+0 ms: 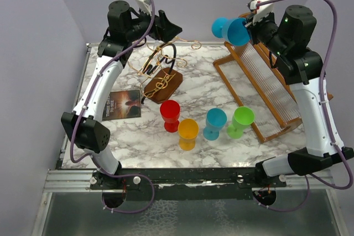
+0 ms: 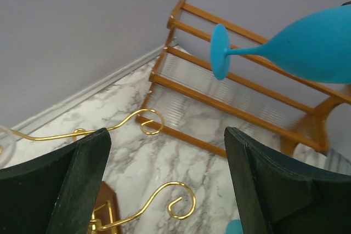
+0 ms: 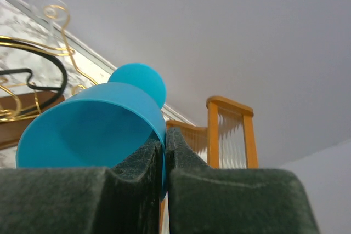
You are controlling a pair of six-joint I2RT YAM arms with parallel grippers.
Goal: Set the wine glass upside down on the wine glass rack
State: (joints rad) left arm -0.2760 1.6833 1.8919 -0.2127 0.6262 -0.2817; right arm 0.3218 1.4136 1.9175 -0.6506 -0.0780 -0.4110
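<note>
My right gripper (image 1: 250, 30) is shut on the rim of a blue wine glass (image 1: 231, 30), one finger inside the bowl and one outside. It holds the glass on its side in the air at the back right, foot pointing left. The glass also shows in the right wrist view (image 3: 93, 130) and the left wrist view (image 2: 307, 42). The wine glass rack (image 1: 161, 62), gold wire scrolls with a black bar on a brown base (image 1: 164, 85), stands left of the glass. My left gripper (image 1: 174, 29) is open and empty above the rack's gold scrolls (image 2: 175, 201).
A large orange-brown slatted rack (image 1: 260, 84) lies at the right, below the held glass. Red (image 1: 170, 114), orange (image 1: 188, 132), teal (image 1: 214, 122) and green (image 1: 240, 121) glasses stand in a row at the front. A dark card (image 1: 123, 105) lies at the left.
</note>
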